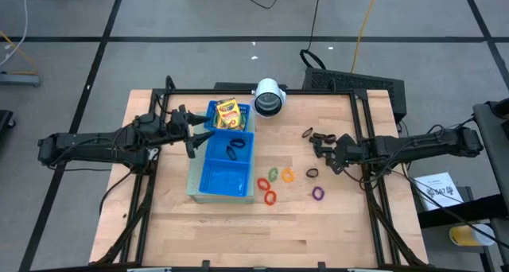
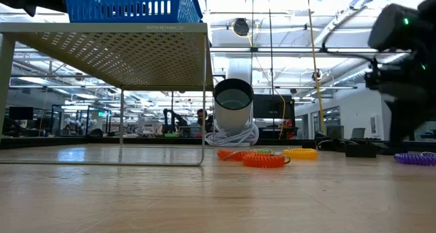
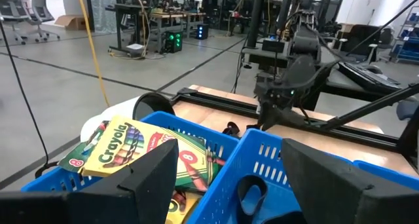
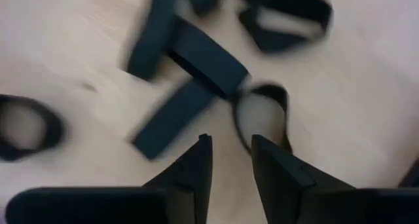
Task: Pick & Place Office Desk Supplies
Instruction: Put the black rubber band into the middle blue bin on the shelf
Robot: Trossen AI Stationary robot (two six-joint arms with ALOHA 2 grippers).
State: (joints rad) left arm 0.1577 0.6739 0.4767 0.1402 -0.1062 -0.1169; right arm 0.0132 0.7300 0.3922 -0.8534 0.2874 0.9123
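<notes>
The right gripper (image 1: pixel 324 149) sits low over the pale wood-grain table (image 1: pixel 342 216) at about three o'clock, among the small black bands (image 4: pixel 196 67): flat matte straps formed into loops. Its fingers stand narrowly apart with only bare wood between the tips; one band's loop lies just beside them, so nothing is gripped.

The left gripper (image 1: pixel 193 131) hovers at nine o'clock beside the blue slotted plastic tray (image 1: pixel 221 184), fingers spread wide and empty. Glossy yellow-and-green crayon boxes (image 1: pixel 227 114) lie in the tray's twelve o'clock compartment; dark bands occupy the middle one.

Thin coiled rings (image 1: pixel 269 191), red, orange, green and purple, lie scattered near centre. A white cylinder (image 1: pixel 269 99) stands at twelve o'clock.
</notes>
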